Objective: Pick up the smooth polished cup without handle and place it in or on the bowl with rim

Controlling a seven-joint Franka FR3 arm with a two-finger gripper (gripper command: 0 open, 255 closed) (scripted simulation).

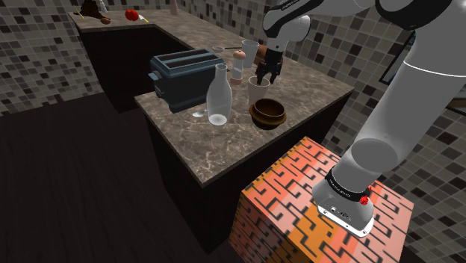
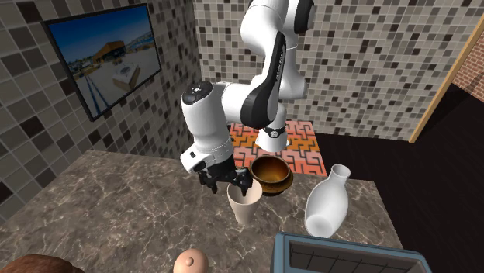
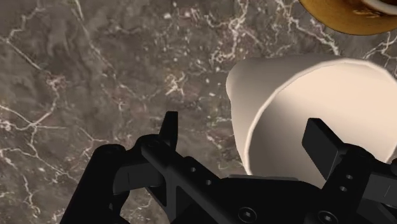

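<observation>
While the white arm [image 2: 267, 77] reaches over the counter, the gripper [image 3: 245, 130] stands wide open and has hold of nothing.

Wrist view: one finger is outside the wall of the cup [image 3: 331, 89] and the other is over its open mouth, so the near wall stands between them. No contact seen on either side. The cup is pale cream, has no handle, and stands upright on the dark veined marble counter [image 3: 95, 76].

Shoulder view, clock positions taken from the cup [image 1: 258, 91]:
- gripper [image 1: 266, 75] at 12, right at the rim
- brown bowl [image 1: 267, 113] at 5, just beside the cup
- clear bottle [image 1: 217, 96] at 9, near
- dark toaster [image 1: 183, 78] past the bottle, between 9 and 10
- pepper mill [image 1: 239, 63] and a glass [image 1: 249, 51] at about 11, toward the far edge
- small red object [image 1: 132, 14] at 10, well apart on a second counter

Second exterior view, again from the cup [image 2: 244, 203]:
- gripper [image 2: 226, 184] at 10, at the rim
- bowl [image 2: 271, 174] at 1
- bottle [image 2: 327, 203] at 3
- orange patterned stand [image 2: 299, 151] beyond the bowl
- framed picture [image 2: 105, 54] on the tiled wall at 10, farthest off
</observation>
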